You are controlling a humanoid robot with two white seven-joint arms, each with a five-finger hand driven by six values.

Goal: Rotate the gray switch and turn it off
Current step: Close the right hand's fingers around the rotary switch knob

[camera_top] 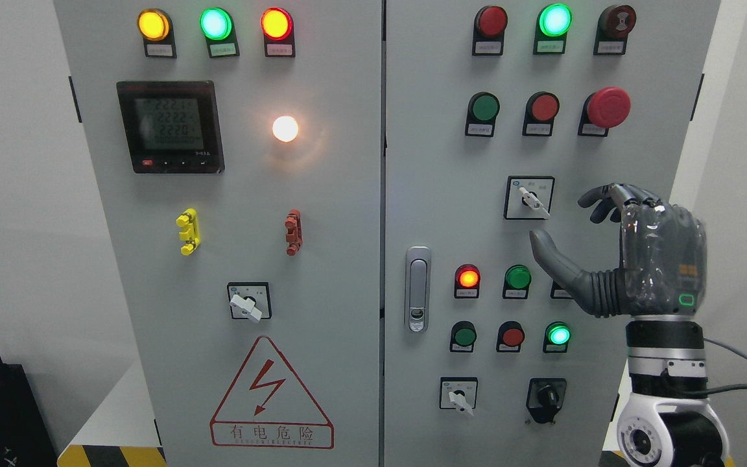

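I have the right hand (581,227) raised just right of the gray switch (532,199) on the right door (438,194), fingers loosely spread and holding nothing, clear of the lever, so gripping and turning are still to do

The gray switch (533,200) is a small knob with a light gray handle. It sits in a white square with a black edge, on the right door of the big gray box. Its handle is tilted, pointing down and to the right.
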